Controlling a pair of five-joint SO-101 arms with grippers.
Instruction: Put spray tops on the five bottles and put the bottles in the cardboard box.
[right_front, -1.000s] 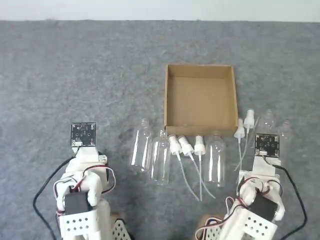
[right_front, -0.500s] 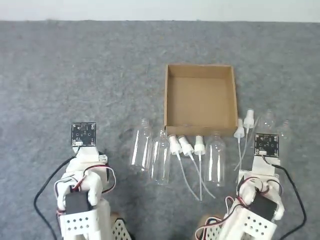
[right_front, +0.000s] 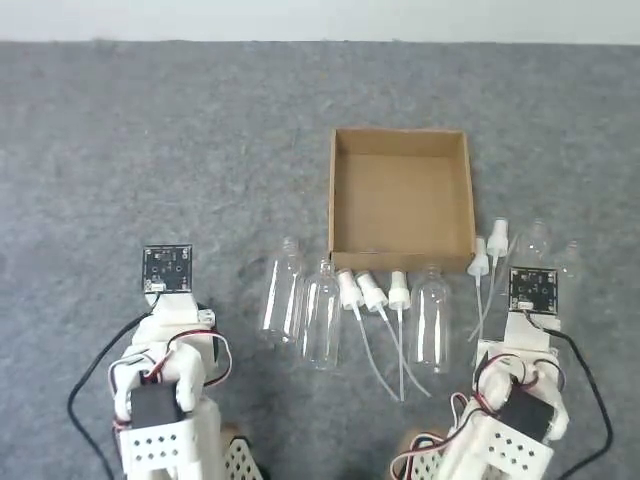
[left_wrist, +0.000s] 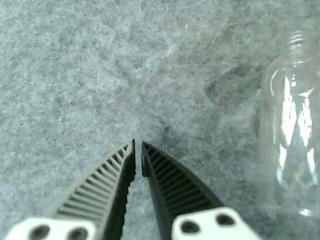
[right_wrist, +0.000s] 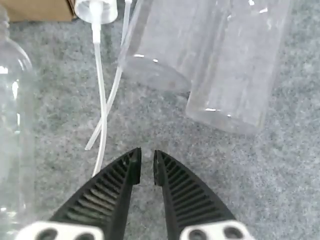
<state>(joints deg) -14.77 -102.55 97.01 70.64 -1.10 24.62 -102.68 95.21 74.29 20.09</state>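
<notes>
A: State of left gripper (left_wrist: 138, 146)?
B: Clenched all but shut, nothing held. Low over bare carpet (left_wrist: 100, 60), with one bottle (left_wrist: 292, 125) lying just beside.
A: And right gripper (right_wrist: 146, 153)?
B: Much the same: pinched to a narrow slit, empty. Near the bases of two bottles (right_wrist: 165, 40) (right_wrist: 240, 65) lying side by side and touching, with thin tubes from a top (right_wrist: 96, 9) trailing close by.
A: Whereabouts of the rest, from high?
B: Box (right_front: 400, 200) mid-table, open side up. Along its near edge, left to right: two bottles (right_front: 280, 290) (right_front: 320, 312), three tops (right_front: 348, 290) (right_front: 372, 292) (right_front: 399, 290) with tubes pointing toward the arms, then a third bottle (right_front: 430, 315). Off its right near corner, two more tops (right_front: 479, 262) (right_front: 498, 237), then the last two bottles (right_front: 532, 243) (right_front: 570, 258), just ahead of right arm (right_front: 520, 355). All five lying flat, uncapped, outside box.
</notes>
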